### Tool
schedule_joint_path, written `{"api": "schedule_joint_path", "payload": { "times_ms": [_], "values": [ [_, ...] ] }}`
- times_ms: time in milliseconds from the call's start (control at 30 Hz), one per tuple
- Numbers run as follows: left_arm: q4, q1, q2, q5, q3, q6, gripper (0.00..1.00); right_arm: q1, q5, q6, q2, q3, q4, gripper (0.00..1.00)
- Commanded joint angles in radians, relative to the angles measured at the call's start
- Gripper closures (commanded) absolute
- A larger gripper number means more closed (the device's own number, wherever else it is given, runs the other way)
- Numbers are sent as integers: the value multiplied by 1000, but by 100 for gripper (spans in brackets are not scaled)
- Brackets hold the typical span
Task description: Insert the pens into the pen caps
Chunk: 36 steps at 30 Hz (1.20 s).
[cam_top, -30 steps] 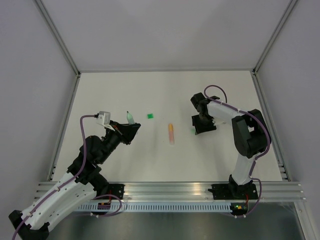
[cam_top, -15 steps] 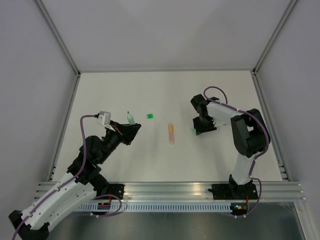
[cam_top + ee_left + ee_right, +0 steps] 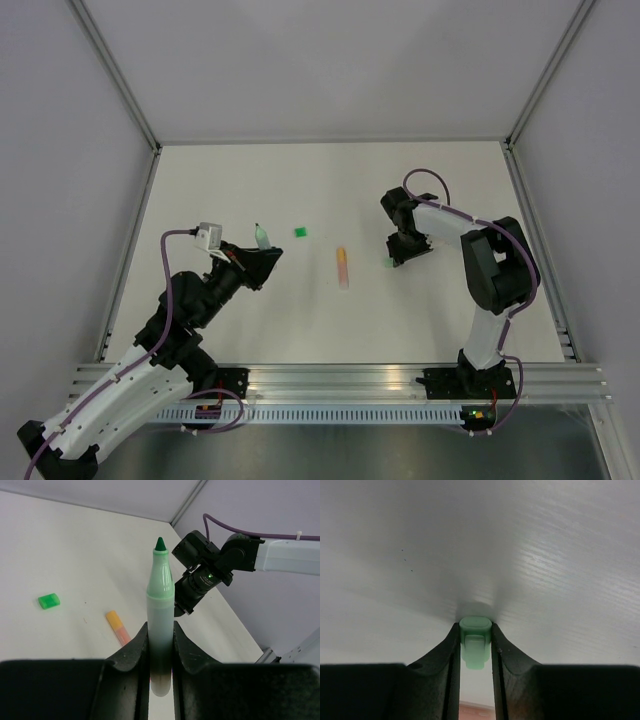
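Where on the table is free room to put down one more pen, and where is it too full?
Free: the far half of the table, behind the green cap; also the near strip between the orange pen and the arm bases. Crowded: the middle row, from the left gripper holding the mint pen to the right gripper closed around the pale cap.

White matte table [image 3: 300,320], few tiny dark specks. Pale grey wall panels [image 3: 330,60] on three sides. Aluminium corner posts [image 3: 114,75]. Aluminium rail [image 3: 340,378] along near edge; slotted cable duct [image 3: 340,412] beside it.

Overhead and close wrist views, table [image 3: 300,180] shared
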Motion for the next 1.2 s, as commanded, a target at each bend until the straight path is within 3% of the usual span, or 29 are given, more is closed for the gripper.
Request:
{"api": "schedule_joint_path", "payload": {
  "times_ms": [0, 100, 233, 400, 467, 633, 800, 933, 1167],
  "values": [
    [44, -2, 6, 39, 2, 27, 98, -4, 113, -127, 31, 12, 31, 100],
    [58, -4, 23, 74, 7, 38, 98, -4, 141, -275, 16, 26, 48, 100],
    [78, -4, 101, 167, 28, 67, 98, -4, 145, -481, -76, -11, 190, 100],
    [84, -5, 237, 350, 89, 95, 98, -4, 29, -794, -280, -66, 373, 100],
    [92, -4, 314, 422, 115, 98, 98, 0, -6, -826, -402, -104, 468, 100],
    [94, -5, 412, 427, 137, 108, 98, 72, -51, -917, -588, -160, 606, 100],
    [94, -5, 460, 410, 143, 121, 98, 221, -40, -951, -630, -123, 680, 100],
    [104, -4, 471, 396, 137, 128, 98, 330, -31, -1004, -686, -158, 839, 100],
    [127, -4, 483, 430, 134, 125, 98, 450, 58, -1020, -676, -109, 835, 100]
  ]
}}
